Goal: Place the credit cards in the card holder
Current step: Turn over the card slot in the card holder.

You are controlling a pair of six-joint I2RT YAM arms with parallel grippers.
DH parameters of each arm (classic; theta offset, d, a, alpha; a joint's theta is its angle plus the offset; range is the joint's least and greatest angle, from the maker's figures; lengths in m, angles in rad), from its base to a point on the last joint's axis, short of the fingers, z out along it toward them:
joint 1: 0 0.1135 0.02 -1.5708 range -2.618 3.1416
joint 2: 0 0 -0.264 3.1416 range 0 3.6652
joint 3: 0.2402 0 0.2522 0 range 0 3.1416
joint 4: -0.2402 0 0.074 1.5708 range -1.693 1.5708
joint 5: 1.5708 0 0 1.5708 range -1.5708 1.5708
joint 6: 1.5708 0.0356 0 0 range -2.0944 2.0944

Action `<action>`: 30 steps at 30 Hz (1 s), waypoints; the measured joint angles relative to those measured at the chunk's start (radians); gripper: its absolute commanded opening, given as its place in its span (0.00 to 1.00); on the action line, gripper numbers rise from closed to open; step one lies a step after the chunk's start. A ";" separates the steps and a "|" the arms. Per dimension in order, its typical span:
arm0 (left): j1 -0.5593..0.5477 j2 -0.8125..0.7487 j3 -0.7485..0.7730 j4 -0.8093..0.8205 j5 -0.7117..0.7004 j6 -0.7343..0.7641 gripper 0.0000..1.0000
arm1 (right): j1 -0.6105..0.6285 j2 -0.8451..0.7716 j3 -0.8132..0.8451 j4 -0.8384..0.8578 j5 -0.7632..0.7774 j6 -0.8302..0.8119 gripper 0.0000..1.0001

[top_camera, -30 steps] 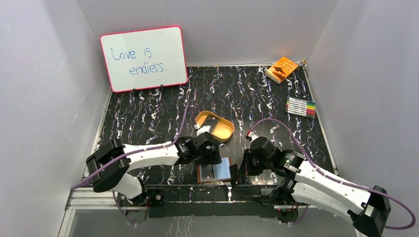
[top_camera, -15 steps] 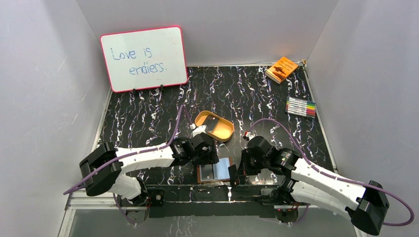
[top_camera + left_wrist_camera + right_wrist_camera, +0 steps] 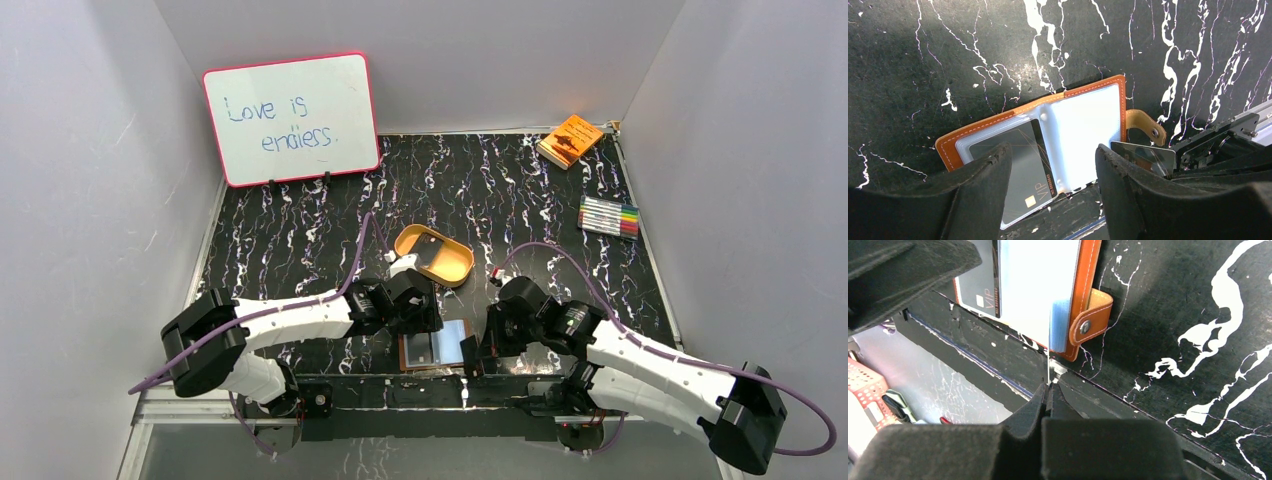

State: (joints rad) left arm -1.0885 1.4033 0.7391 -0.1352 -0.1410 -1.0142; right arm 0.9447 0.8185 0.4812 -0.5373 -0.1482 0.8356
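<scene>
The card holder (image 3: 1083, 120) lies open and flat, clear sleeves up, with the table's near edge running just past it. A black card (image 3: 1025, 170) marked VIP sits in the sleeve on the side away from the holder's strap tab (image 3: 1145, 127). A glossy card (image 3: 1143, 156) hangs just beside the tab, clamped in the right gripper (image 3: 1048, 392). The left gripper (image 3: 1050, 165) straddles the holder with its fingers apart; I cannot tell whether it touches the holder. I judge this to be the insertion step. Next the card's leading edge must find the sleeve mouth on the tab side, then slide in level. The right wrist view shows the card edge-on. Only the top view shows the tan tray (image 3: 455, 268) beyond the holder, with something dark and flat in it.
</scene>
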 measured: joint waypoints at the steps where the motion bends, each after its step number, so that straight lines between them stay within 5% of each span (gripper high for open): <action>1: 0.000 0.001 0.000 0.000 0.000 0.000 0.59 | 0.000 0.002 -0.005 0.001 -0.001 0.000 0.00; 30: 0.000 0.036 -0.007 0.009 0.004 0.000 0.59 | 0.000 0.026 -0.009 0.016 -0.017 0.022 0.00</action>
State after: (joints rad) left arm -1.0885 1.4395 0.7319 -0.1261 -0.1371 -1.0145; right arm 0.9447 0.8440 0.4725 -0.5217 -0.1654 0.8574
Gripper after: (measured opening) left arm 0.586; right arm 0.011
